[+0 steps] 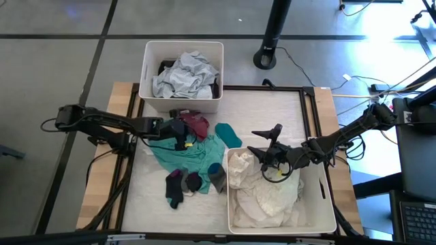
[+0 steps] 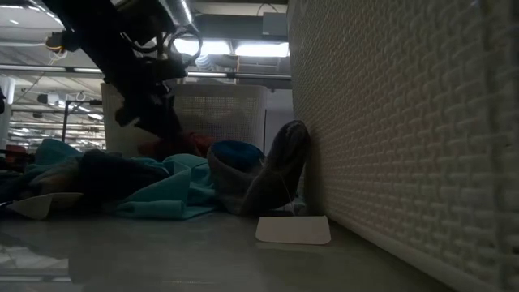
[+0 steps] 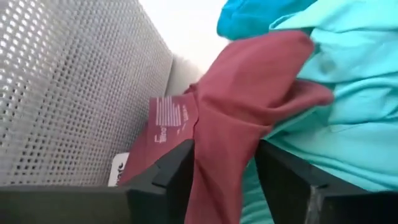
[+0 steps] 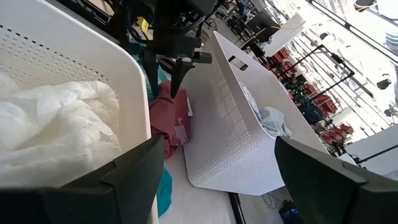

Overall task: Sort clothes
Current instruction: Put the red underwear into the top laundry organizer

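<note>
I see a teal shirt [image 1: 191,155] crumpled mid-table, a maroon garment [image 1: 195,124] on it, dark socks [image 1: 184,184] near the front edge.

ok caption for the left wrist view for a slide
Left gripper straddling a dark red garment beside the teal garment and perforated bin wall.

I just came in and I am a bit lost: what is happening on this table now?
A two-arm robot is sorting clothes. The left tool is at a dark red garment beside the far bin, its fingers closing on the red cloth between them. The right tool hangs open over the near bin, which holds white clothes. A teal garment and small socks lie loose on the table; the far bin holds pale grey clothes.
</note>
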`<state>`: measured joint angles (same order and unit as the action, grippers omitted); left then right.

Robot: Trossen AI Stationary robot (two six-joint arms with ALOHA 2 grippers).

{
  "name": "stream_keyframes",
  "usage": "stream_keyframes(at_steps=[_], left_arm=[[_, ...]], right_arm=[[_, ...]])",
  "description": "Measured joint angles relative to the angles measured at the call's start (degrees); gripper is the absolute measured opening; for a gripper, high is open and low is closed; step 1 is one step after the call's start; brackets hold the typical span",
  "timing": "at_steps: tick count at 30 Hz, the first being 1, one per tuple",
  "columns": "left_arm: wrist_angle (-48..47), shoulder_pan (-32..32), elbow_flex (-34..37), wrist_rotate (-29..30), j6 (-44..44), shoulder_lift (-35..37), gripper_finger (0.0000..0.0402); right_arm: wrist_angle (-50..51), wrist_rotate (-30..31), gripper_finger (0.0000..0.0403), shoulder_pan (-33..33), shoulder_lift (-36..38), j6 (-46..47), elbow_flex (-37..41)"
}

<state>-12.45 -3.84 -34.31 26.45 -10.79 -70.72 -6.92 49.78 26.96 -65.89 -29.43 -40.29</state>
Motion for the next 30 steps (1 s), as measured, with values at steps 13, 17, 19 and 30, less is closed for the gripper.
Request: stream_keyframes(at_steps=[13,17,19,30], left_arm=[[2.6,-2.0,0.2,-0.1,-0.7,0.3,0.0010],[2.3,-0.7,-2.8,0.2,-0.9,1.4,0.0003],[2.4,-0.2,-4.9,0.6,-1.9,2.6,0.0004],[4.2,0.1,-20.6,5.4,-16.2,11.3,0.0003]], right_arm=[[-0.3,0.1,0.0310,0.0,0.0,-1.0,0.0],[-0.4,0.1,0.0310,0.0,0.0,-1.1,0.0],[-0.5,0.1,0.0310,0.0,0.0,-1.0,0.0],[-0.5,0.1,0.0310,0.0,0.0,-1.0,0.0]])
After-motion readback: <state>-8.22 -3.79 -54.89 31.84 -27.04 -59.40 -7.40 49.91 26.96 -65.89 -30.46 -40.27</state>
